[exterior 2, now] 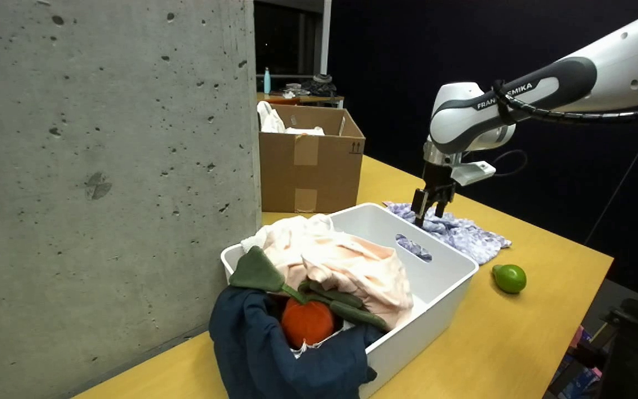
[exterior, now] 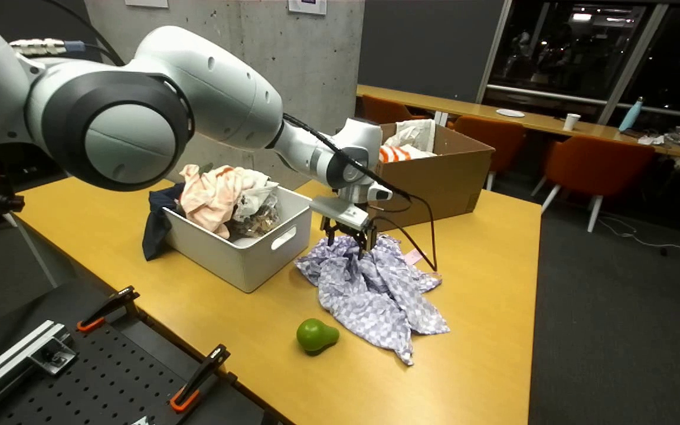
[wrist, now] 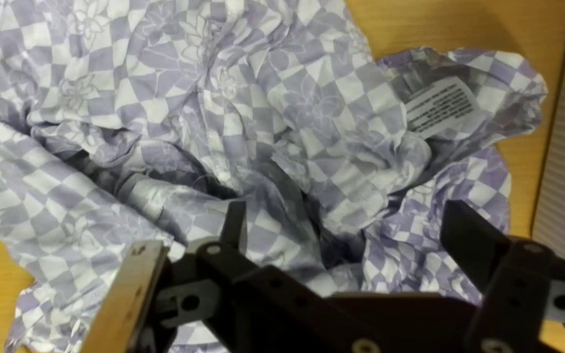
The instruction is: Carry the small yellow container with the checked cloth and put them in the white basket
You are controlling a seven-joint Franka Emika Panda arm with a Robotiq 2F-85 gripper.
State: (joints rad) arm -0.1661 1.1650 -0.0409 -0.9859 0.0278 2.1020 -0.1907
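Note:
The checked cloth (exterior: pixel 375 301) lies crumpled on the table beside the white basket (exterior: pixel 216 261). It shows in both exterior views and fills most of the wrist view, with a deep fold under the fingers. My gripper (wrist: pixel 345 215) points down right over the cloth (wrist: pixel 307 103), its jaws wide apart and no fabric pinched between them. Whether the fingertips touch the cloth I cannot tell. Inside the basket (exterior 2: pixel 435 327) are pinkish cloths, with room at the end nearest the gripper. The small yellow container does not show; it is hidden or out of view.
A green pear-shaped object (exterior: pixel 315 335) lies in front of the cloth. Behind stands a brown cardboard box (exterior: pixel 440 183) with cloths in it. A dark blue cloth (exterior 2: pixel 291 360) hangs over the basket's far end. A cable (exterior: pixel 434 236) loops down beside the gripper.

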